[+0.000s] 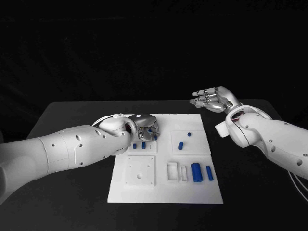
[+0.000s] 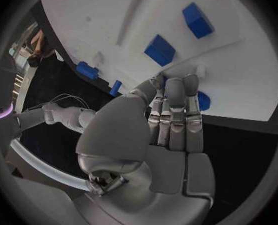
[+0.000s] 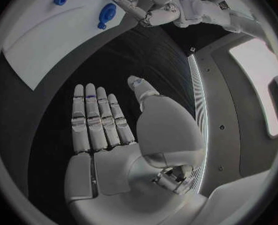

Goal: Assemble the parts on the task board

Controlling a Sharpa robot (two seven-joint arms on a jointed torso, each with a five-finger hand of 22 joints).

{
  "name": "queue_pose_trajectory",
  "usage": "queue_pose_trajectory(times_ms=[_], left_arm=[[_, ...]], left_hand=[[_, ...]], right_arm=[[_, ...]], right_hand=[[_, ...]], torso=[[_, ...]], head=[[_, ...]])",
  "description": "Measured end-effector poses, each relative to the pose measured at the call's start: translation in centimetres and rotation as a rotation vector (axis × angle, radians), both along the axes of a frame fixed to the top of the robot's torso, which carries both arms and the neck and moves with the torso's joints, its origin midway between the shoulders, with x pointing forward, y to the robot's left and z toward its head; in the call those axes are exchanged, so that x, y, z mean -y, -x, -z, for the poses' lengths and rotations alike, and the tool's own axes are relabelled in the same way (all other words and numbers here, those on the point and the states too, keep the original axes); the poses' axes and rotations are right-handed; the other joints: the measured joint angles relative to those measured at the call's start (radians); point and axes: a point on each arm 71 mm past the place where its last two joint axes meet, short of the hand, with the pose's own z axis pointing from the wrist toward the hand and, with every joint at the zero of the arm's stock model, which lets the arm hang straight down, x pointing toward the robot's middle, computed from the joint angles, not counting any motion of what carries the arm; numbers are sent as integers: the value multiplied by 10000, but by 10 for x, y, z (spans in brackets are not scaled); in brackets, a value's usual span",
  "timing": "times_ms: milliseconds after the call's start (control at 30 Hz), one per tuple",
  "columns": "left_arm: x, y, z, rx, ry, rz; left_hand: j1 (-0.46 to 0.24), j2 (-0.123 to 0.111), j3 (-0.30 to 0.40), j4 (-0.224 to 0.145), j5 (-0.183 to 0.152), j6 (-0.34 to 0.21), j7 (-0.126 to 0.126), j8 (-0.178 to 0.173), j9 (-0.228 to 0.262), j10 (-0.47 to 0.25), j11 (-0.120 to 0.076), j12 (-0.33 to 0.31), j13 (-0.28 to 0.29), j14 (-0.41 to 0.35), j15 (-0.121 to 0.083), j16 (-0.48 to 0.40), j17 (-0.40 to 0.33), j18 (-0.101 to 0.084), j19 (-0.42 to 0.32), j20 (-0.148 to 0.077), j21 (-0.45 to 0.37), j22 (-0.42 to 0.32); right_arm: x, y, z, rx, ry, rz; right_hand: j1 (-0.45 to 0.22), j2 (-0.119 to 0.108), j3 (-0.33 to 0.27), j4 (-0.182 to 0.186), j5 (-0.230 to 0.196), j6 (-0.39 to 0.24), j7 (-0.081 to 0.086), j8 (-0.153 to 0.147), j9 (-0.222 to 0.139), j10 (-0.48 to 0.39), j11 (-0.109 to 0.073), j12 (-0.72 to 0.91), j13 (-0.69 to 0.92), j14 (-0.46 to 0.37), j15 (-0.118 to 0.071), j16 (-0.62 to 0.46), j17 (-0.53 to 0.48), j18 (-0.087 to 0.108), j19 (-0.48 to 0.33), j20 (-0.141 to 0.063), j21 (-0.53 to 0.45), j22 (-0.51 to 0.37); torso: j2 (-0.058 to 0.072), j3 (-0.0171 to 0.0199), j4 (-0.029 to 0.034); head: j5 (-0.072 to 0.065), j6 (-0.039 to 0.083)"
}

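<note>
Nearest the head camera, two long blue plastic cylinders (image 1: 202, 172) are lying side by side at the near right of the flat white task board (image 1: 166, 192), their long axes running away from the robot. Farther up, small blue blocks (image 1: 144, 145) are sitting just below the silver left hand (image 1: 146, 125), which is hovering over the board's far left corner, fingers curled and together, holding nothing I can make out. It is plainly the nearer hand. Well apart, the silver right hand (image 1: 212, 100) is hanging open and empty over the black surface (image 1: 70, 115) beyond the board's far right corner.
</note>
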Motion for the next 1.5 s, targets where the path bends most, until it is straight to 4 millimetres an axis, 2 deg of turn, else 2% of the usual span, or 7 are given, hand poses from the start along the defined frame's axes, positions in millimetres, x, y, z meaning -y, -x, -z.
queue_pose_trajectory(times_ms=[500,600,733,900,1267,1400,1500], left_arm=[[0,0,1,-55,26,-32],[0,0,1,-72,16,-54],[0,-1,1,-90,-6,-108],[-1,-2,0,-67,-21,-235],[-9,-3,1,-39,177,-557],[-16,-4,2,-79,355,-783],[-19,-4,1,-139,585,-920]], left_hand=[[0,0,28,28,-97,-83,22,0,-9,-13,-16,0,-2,18,-18,0,-1,2,1,0,-2,-15],[0,0,56,57,-74,72,20,0,-9,102,-65,-7,-30,54,-54,0,-1,2,1,0,51,-16],[41,145,132,41,-41,366,-37,-5,-21,446,-176,-10,-33,159,-158,78,19,3,15,-13,153,-16],[58,317,240,-43,-44,564,-84,-34,-9,877,-296,-46,-23,440,-275,163,75,-34,164,-200,425,-13],[42,382,410,-118,-62,579,-99,-38,-7,919,-332,-78,-15,551,-230,163,90,-92,125,-235,656,-16],[41,382,431,-124,-63,579,-99,-51,-11,884,-297,-79,-15,551,-229,163,90,57,107,-252,652,-22],[42,381,431,-125,-63,579,-99,-51,-12,883,-296,-80,-15,623,-227,163,90,65,107,-252,695,-22]], right_arm=[[-1,0,0,-4,-36,-1],[-1,0,0,-4,-38,-1],[-1,0,0,-4,-40,-2],[-1,0,0,-3,-47,-12],[-1,0,0,-8,-50,-17],[-1,0,0,-16,-56,-12],[-1,0,0,-26,-69,-4]], right_hand=[[0,0,0,0,0,0,-1,0,0,0,0,0,0,1,-1,0,1,1,1,-1,0,1],[0,0,0,0,0,0,-1,0,0,1,0,0,1,1,-1,0,1,0,1,-1,0,1],[0,0,0,0,41,0,-1,0,0,1,0,0,1,-15,13,0,1,1,1,-1,0,1],[0,0,0,0,40,1,-1,0,0,1,0,0,1,-27,26,1,1,0,-35,35,0,1],[-4,5,0,0,87,0,-2,0,0,-21,22,0,1,-27,25,1,2,1,-35,35,0,2],[-84,-2,-1,0,87,1,-2,0,0,-35,36,0,1,-27,25,1,2,1,-35,35,0,2],[-161,30,-92,92,87,1,-2,0,0,-35,36,0,1,-26,24,1,2,1,-35,35,0,2]], torso=[[-4,-8,11],[-6,-9,10],[-6,-8,9],[-6,-10,7],[-15,-14,12],[-14,-13,7],[-12,-20,10]], head=[[-8,-10],[0,-8],[3,-7],[13,0],[19,50],[25,63],[30,70]])
